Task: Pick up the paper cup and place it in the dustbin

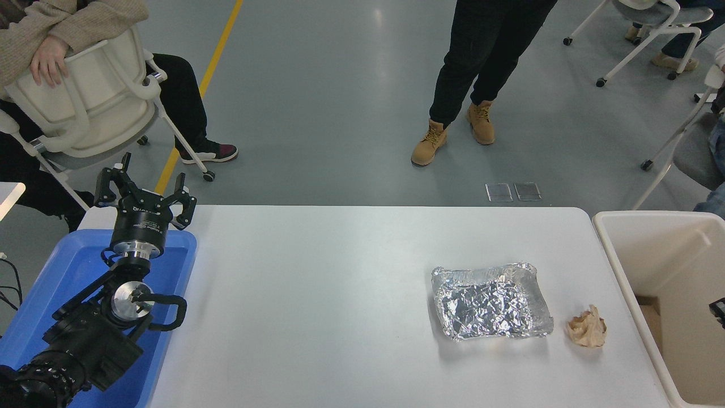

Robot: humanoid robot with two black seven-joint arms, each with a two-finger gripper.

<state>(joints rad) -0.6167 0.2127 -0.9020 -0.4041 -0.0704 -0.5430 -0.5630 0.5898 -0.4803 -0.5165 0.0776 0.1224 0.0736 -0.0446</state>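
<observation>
Left arm: the black left gripper (144, 192) is being held parked at the lower left, above the far end of the blue plastic tray (62, 272), with its jaws spread apart and nothing between them.
Seated person: a hand (48, 63) is being rested on the back of a white chair (85, 102) at the upper left.
Table: the white table (317, 306) is being occupied on its right half by two pieces of litter.
Foil: a crumpled silver foil tray (491, 301) is being left lying flat on the table.
Paper ball: a crumpled tan paper ball (587, 327) is being left just beside the foil tray, to its right, apart from it.
Standing person: black trousers and tan boots (453, 136) are being shown beyond the table's far edge.
Dustbin: the large cream-beige rectangular plastic tub (623, 266) is being kept beside the table's right end.
Paper cup: it is not being shown anywhere in view; its place cannot be told.
Right gripper: only a small black part (718, 311) is being shown at the right edge, over the tub; the state of its jaws cannot be told.
</observation>
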